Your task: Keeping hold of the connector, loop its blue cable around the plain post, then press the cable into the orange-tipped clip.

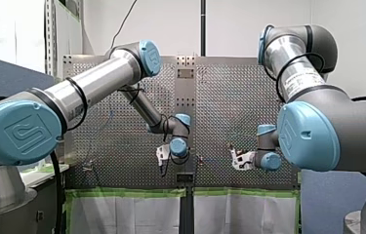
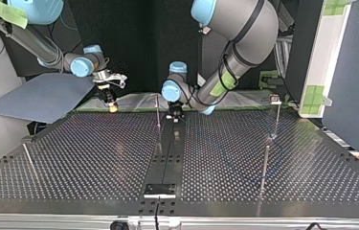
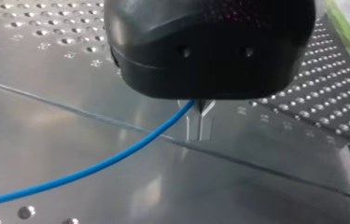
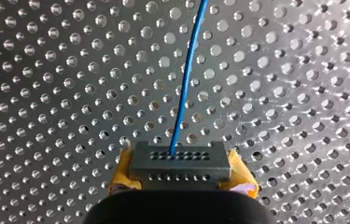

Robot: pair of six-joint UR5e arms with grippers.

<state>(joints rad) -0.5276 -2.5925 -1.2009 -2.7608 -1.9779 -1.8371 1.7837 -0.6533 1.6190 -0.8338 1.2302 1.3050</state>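
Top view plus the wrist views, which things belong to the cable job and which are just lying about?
Job: connector, blue cable, right gripper holding the connector, left gripper on the cable, likely the centre post and capped post.
Lying about: grey sheet, green tape.

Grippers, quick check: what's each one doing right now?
My left gripper: closed on the blue cable.
My right gripper: closed on the connector.
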